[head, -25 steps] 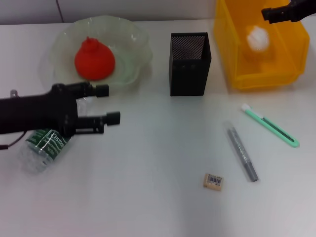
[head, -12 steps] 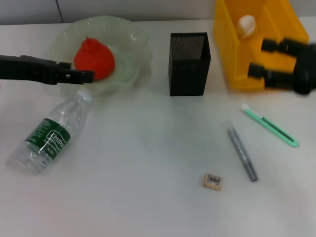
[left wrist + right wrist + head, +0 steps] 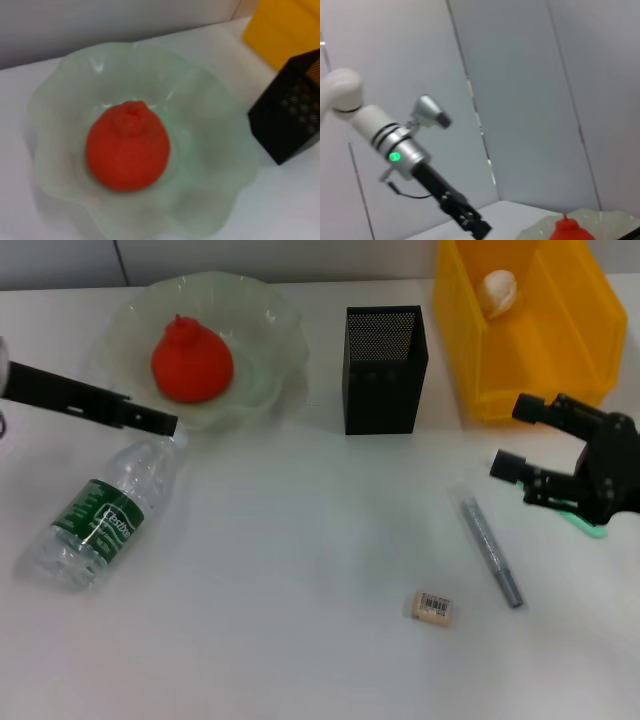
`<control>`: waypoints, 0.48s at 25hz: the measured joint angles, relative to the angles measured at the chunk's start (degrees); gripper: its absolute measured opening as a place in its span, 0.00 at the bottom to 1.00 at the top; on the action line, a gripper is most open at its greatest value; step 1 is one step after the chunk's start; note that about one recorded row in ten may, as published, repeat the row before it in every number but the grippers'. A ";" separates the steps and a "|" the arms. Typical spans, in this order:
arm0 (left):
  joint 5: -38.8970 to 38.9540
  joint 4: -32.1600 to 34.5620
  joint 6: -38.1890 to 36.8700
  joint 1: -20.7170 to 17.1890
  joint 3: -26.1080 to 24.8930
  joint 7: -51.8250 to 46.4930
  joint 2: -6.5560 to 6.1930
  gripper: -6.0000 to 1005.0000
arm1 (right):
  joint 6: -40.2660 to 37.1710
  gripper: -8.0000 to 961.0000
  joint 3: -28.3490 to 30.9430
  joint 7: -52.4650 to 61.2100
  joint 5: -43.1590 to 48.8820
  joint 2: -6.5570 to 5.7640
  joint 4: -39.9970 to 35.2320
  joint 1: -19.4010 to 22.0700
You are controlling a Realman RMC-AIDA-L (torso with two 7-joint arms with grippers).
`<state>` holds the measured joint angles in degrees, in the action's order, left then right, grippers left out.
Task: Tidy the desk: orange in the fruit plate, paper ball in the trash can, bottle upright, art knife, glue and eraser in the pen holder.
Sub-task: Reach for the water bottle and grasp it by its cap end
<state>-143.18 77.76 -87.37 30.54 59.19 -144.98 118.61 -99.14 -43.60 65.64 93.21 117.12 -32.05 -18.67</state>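
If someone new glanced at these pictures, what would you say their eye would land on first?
Probably the orange, vivid against the pale fruit plate at the far left of the desk, and the yellow trash can at the far right with the paper ball inside. Next, the bottle lying on its side near the left end effector, and the right end effector, fingers open, over the art knife.

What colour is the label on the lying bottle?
Dark green with white lettering, on the bottle; clearest in the head view.
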 joint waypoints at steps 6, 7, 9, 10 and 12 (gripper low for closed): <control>-3.60 -0.85 8.09 -0.81 8.72 -2.83 0.19 0.83 | -0.58 0.87 -0.24 -1.05 0.28 -0.04 1.41 0.37; -4.86 -1.08 9.58 -0.98 10.41 -3.55 0.24 0.83 | -0.71 0.87 -0.12 -1.04 0.28 -0.12 1.64 0.38; -6.93 -1.47 11.61 -1.19 12.85 -4.93 0.29 0.83 | -1.18 0.87 0.14 -1.04 0.28 -0.18 2.03 0.41; -7.84 -1.74 12.40 -1.22 13.74 -5.46 0.31 0.83 | -1.33 0.87 0.17 -1.04 0.28 -0.20 2.12 0.43; -9.08 -2.25 13.28 -1.25 14.99 -6.11 0.35 0.83 | -1.54 0.87 0.18 -1.06 0.28 -0.21 2.23 0.52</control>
<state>-152.26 75.51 -74.09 29.29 74.18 -151.09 118.96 -100.68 -43.41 64.58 93.49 116.91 -29.82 -18.15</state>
